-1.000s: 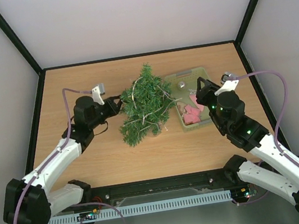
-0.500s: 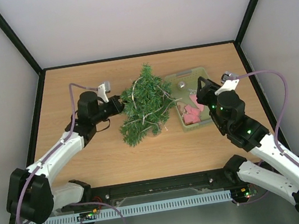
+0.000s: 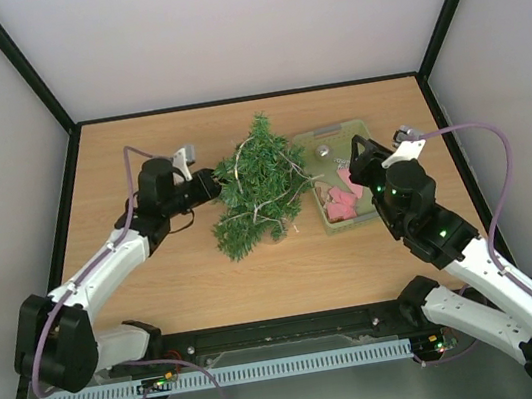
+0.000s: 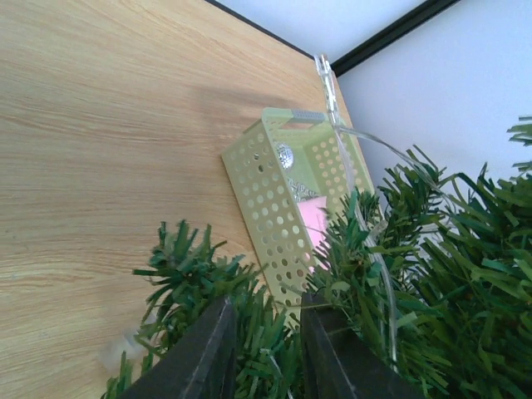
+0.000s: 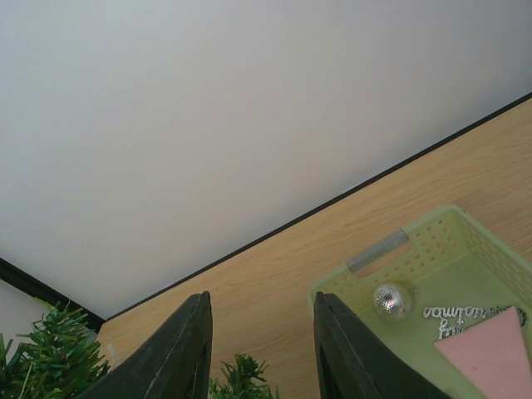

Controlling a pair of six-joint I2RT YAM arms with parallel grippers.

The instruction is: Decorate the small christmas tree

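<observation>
The small christmas tree [image 3: 259, 185], dark green and bristly with a thin pale cord across it, sits mid-table. My left gripper [image 3: 211, 183] is at its left side. In the left wrist view the two dark fingers [image 4: 204, 353] stand a little apart with needle branches [image 4: 266, 349] between them. They are not pressed together. My right gripper [image 3: 358, 156] hovers over the pale green basket [image 3: 361, 129], open and empty. The right wrist view shows the tree's tips [image 5: 50, 362] and the basket [image 5: 465, 241] with a silver ball [image 5: 391, 301] and a pink piece [image 5: 490, 345].
The basket also shows in the left wrist view [image 4: 258, 179], right behind the tree, with pink pieces [image 3: 342, 202] and a silver ball [image 3: 322, 150] in it. Black frame rails and white walls enclose the wooden table [image 3: 138, 159].
My left gripper has moved right and pushed into the tree's left branches. The right arm has barely moved.
</observation>
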